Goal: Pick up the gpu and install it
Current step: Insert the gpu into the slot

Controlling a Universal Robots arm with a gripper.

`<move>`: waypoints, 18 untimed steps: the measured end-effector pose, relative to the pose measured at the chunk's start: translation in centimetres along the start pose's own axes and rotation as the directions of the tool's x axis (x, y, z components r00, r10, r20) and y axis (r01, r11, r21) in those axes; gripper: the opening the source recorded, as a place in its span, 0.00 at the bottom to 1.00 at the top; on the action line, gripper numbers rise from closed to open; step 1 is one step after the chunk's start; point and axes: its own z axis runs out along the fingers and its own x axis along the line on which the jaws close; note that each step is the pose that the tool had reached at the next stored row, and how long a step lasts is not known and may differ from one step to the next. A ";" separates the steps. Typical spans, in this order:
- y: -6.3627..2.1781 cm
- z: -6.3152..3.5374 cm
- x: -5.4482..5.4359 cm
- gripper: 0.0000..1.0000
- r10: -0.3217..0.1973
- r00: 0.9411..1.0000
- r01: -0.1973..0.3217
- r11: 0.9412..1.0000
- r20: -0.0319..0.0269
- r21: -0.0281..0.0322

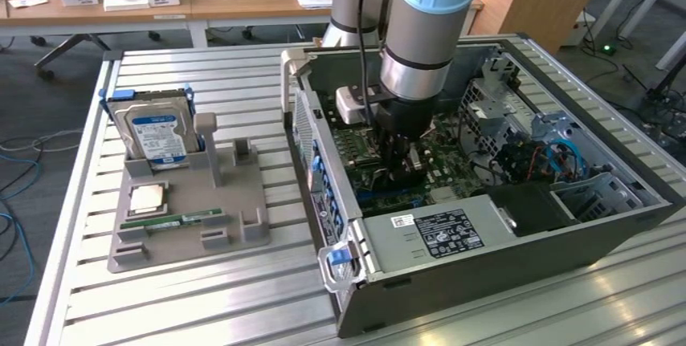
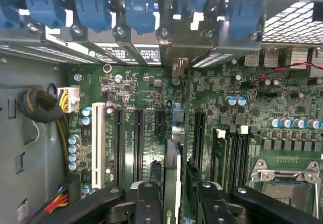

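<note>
Dark and thin, the gpu [image 2: 172, 183] stands on edge between the gripper's [image 2: 179, 204] two black fingers [image 2: 149, 204], seen edge-on in the wrist view, with its lower edge down at the green motherboard [image 2: 227, 108] among the long black expansion slots [image 2: 139, 138]. The fingers flank the card closely, but I cannot tell whether they are pinching it or have just let go.

In the exterior view the gripper [image 1: 402, 171] reaches straight down into the open computer case [image 1: 515, 242], which lies on its side on the slatted metal table [image 1: 193, 306]. The grey and pale blue robot arm [image 1: 429, 33] rises out of it.

The step in hand looks like the seating of the card in its slot. Judging from these views, the next move calls for a straight, even push so the card's edge enters the slot squarely, with its bracket end lining up with the rear openings under the blue clips [image 2: 139, 9].

On the exterior view's left, well apart from the case, a grey holder [image 1: 188, 225] carries a silver hard drive [image 1: 159, 133] standing upright, a processor chip [image 1: 147, 197] and a green memory stick [image 1: 172, 221].
</note>
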 end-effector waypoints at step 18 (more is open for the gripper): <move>-0.26 -6.36 0.0 0.33 0.000 1.000 0.000 1.000 0.000 0.000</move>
